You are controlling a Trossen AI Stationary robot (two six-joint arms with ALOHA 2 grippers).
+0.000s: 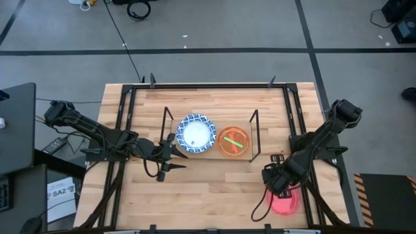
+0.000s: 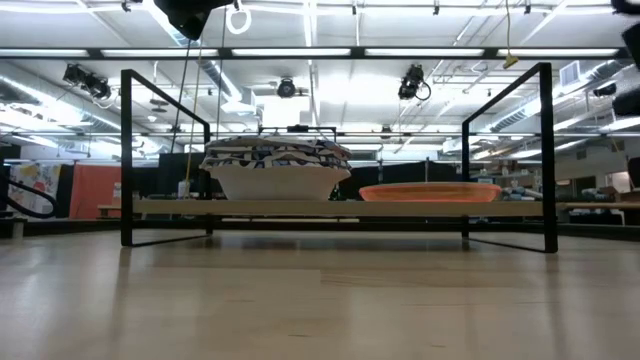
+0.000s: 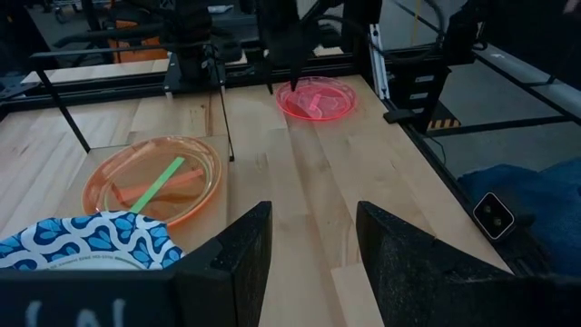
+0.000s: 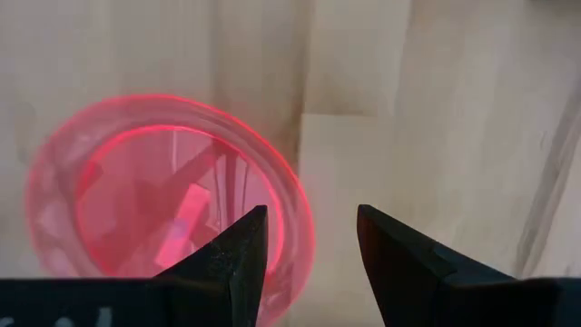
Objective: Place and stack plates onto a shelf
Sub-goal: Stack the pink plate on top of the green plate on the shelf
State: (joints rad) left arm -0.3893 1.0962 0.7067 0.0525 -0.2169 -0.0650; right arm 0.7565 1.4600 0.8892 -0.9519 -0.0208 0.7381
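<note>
Shelf (image 1: 209,157) carries the blue-patterned plates (image 1: 195,134) and the orange plate (image 1: 233,142). Right pincer (image 4: 307,238), fingers parted, hovers over the red-pink plate (image 4: 163,195), perhaps straddling its rim. Left pincer (image 3: 311,238) gapes empty beside the shelf.

My table (image 1: 214,179) is pale, smooth matt wood. The red-pink plate (image 4: 168,204) looks like glossy translucent plastic, the orange plate (image 3: 154,182) likewise. My fingers (image 4: 231,263) are matt black plastic.
</note>
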